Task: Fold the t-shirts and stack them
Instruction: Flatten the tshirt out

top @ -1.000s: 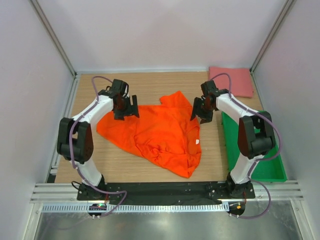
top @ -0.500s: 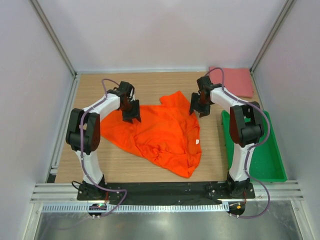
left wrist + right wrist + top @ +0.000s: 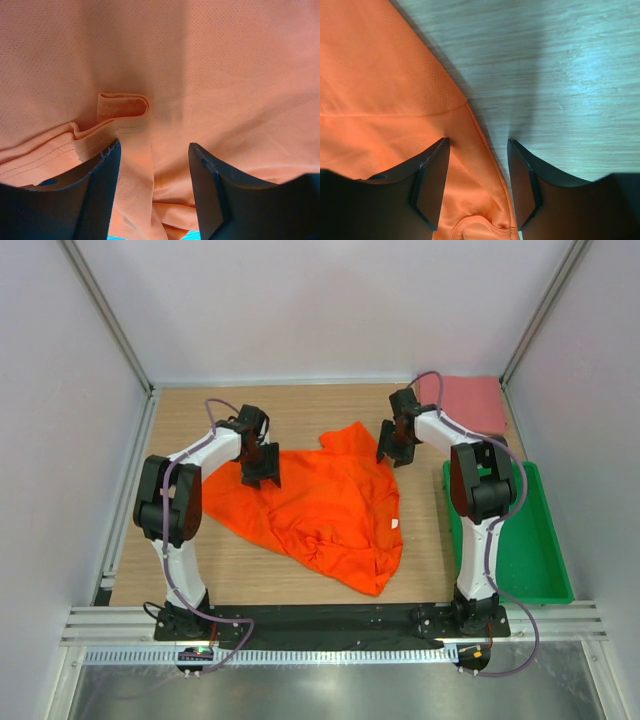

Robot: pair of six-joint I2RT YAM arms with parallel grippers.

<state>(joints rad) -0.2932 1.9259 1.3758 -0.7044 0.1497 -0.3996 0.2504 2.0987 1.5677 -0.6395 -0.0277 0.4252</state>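
The left end effector [image 3: 154, 150] is spread, its fingers astride a hemmed fold of the orange shirt [image 3: 320, 505]. The right end effector [image 3: 477, 146] is spread over that shirt's far right edge. The orange shirt lies crumpled mid-way across the bench [image 3: 190, 415]; the pink shirt [image 3: 470, 405] lies flat at the far right corner.

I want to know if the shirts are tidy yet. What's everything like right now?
orange shirt: crumpled, unfolded, spread on the table.
pink shirt: folded flat, far right corner.
green tray: nothing visible inside.
left jaws: open, orange cloth between them.
right jaws: open, astride the orange shirt's edge.
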